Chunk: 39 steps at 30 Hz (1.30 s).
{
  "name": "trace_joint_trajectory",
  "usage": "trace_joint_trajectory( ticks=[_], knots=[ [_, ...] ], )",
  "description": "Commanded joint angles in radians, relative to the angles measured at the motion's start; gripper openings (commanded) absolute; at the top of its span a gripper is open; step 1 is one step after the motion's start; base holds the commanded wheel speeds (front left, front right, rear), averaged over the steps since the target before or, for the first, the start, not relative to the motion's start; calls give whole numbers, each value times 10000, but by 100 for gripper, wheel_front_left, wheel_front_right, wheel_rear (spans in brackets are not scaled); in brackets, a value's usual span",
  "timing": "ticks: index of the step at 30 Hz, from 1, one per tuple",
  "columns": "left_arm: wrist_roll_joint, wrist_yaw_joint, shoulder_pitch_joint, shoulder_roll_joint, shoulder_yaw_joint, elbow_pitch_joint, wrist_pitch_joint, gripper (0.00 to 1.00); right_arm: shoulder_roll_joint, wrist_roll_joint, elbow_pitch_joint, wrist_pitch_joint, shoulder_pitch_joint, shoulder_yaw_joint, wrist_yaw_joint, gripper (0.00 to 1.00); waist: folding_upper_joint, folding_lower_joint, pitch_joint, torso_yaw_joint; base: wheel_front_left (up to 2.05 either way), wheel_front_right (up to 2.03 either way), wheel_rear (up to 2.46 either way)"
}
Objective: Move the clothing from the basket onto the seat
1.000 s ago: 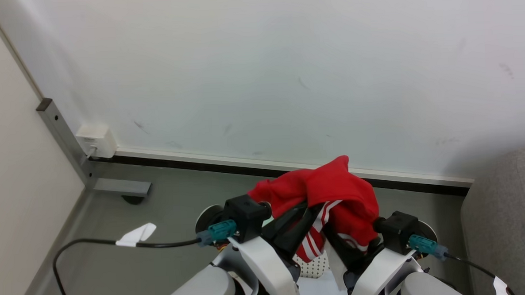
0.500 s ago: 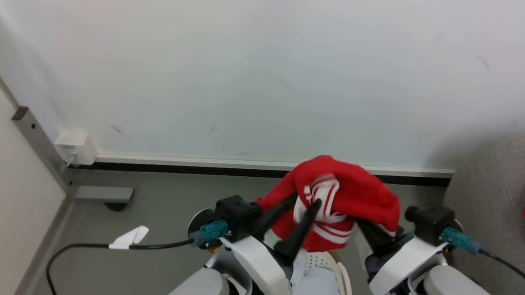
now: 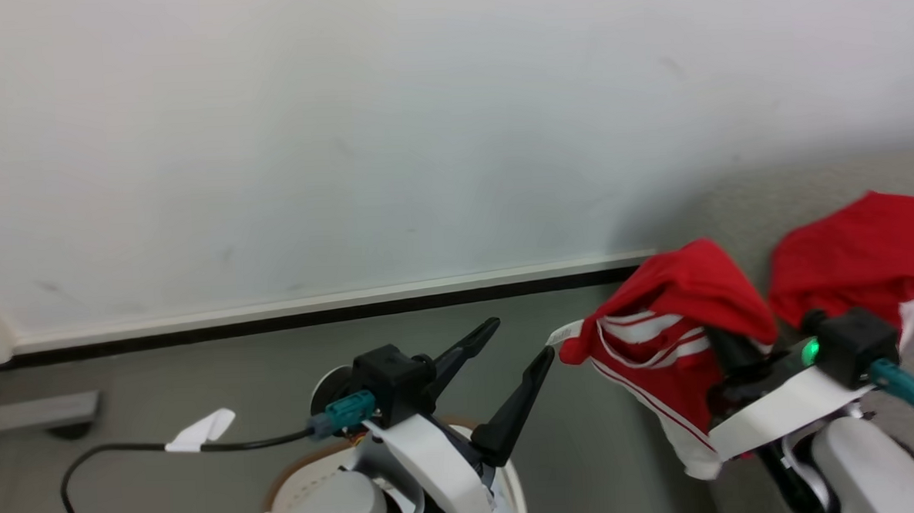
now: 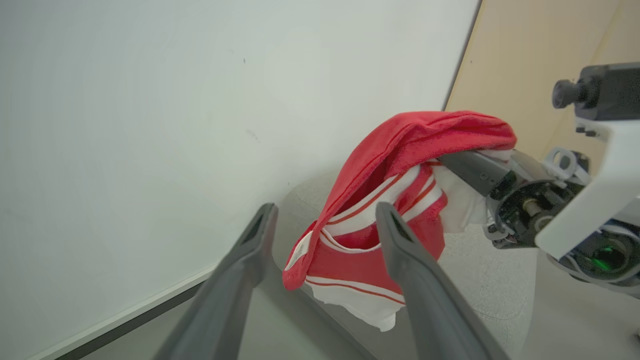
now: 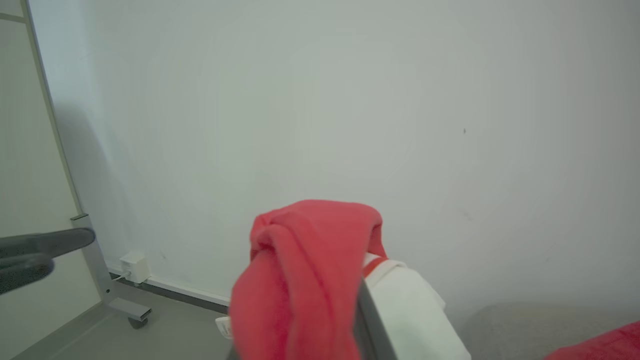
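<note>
At the far left a black cable (image 3: 264, 437) trails over the grey floor (image 3: 199, 360). Beside it we see the basket (image 3: 305, 479), its tan rim curving under our left arm. What remains inside is hidden from us. Above the basket the left gripper (image 3: 521, 338) hangs with its two fingers spread wide and nothing between them. Just to its right the striped garment (image 3: 683, 308) is up in the air, draped like a hood over the right gripper (image 3: 719, 337), its white-trimmed hem dangling over the floor near the seat's edge. The jaws are closed and pinch the cloth. Farther right a second red garment (image 3: 851, 270) already lies on the seat (image 3: 809, 195). We judge this to be the carry across, with the drop not yet made. The main risk is the hold. If the fingers pinch only a little of the cloth, a quick swing could shake it off onto the floor short of the cushion. Letting go too soon would do the same, since much of the garment hangs off the seat's side. The cloth could also cling to a finger once the jaws part. And the dangling hem may drag the piece back over the edge.
</note>
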Motion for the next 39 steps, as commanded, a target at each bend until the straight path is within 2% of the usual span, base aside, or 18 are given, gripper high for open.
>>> trace_joint_trajectory(
  ticks=[1,10,19,24,28,33,34,39],
  knots=[
    [18,13,104,80,27,2,-73,100,-109,-120,-141,-1,-12,-121,-23,0,-1,0,117,-829,0,0,0],
    [174,6,-64,228,23,-24,-263,100,-581,-685,-1368,-1,113,-1490,-23,0,-1,0,445,-2802,0,0,0],
    [501,-114,-266,404,-143,-49,-503,100,-573,-997,-2141,-2,404,-2132,-23,0,-1,0,816,-4039,0,0,0],
    [573,-277,-474,396,-261,28,-460,100,-565,-749,-2386,-2,139,-2607,-23,0,-1,0,1212,-4132,0,0,0],
    [646,-272,-625,567,-271,-13,-322,100,-815,-343,-2206,-1,-582,-2888,-23,0,-1,0,1732,-4171,0,0,0],
    [777,-233,-995,894,-254,-385,157,100,-1342,110,-1733,-2,-1764,-3782,-23,0,-1,0,2909,-3646,0,0,0],
    [787,-221,-1056,990,-226,-468,277,100,-1550,-103,-1581,1,-1920,-3992,-23,0,-1,0,3169,-3531,0,0,0],
    [978,-140,-1472,1556,-39,-1040,725,100,-1772,-129,-857,3,-2888,-5052,-23,0,-1,0,4441,-2924,0,0,0]
  ],
)
